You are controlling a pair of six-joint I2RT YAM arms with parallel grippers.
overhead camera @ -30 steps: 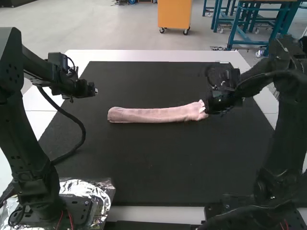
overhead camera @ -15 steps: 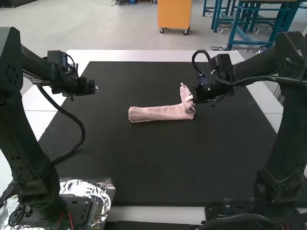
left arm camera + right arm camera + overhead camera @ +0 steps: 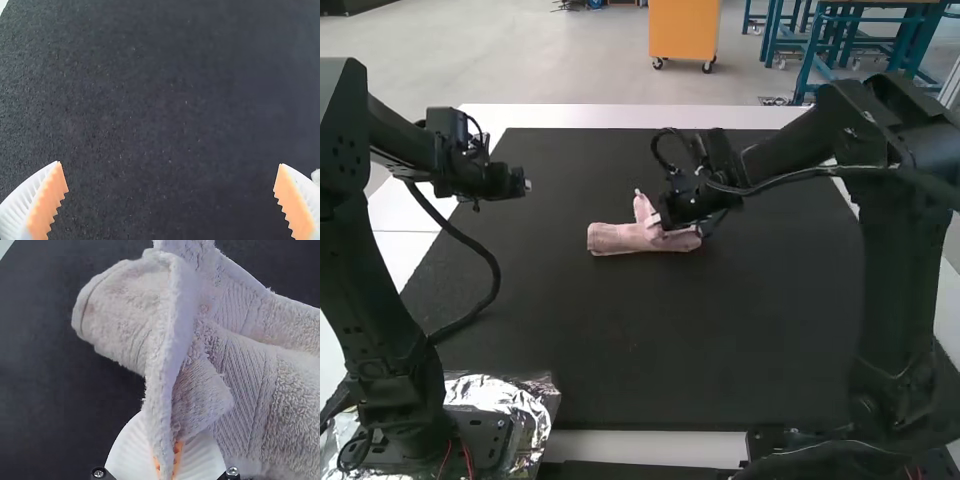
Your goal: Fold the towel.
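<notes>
Pink towel (image 3: 612, 238) lay in a narrow, partly doubled strip under the right gripper (image 3: 662, 218) in the high view, one pointed end poking out just beyond its jaws. Around the cloth and below both sets of jaws spread a black mat (image 3: 620, 340) on a white table (image 3: 650, 116); crumpled foil (image 3: 525, 400) sat near the left arm's base. The left jaws hung well apart from the towel.

In the left wrist view, those jaws stood wide apart, gripping nothing, with bare mat between the ribbed fingers (image 3: 49, 200).

In the right wrist view, the jaws were pinched nearly together on a thin raised edge of towel, with looser layers just beside them. So slight a hold could have let the edge slip, dropping the flap crooked. A sideways pull risked dragging the layers beneath out of line, and the springy pile might have reopened on release.
</notes>
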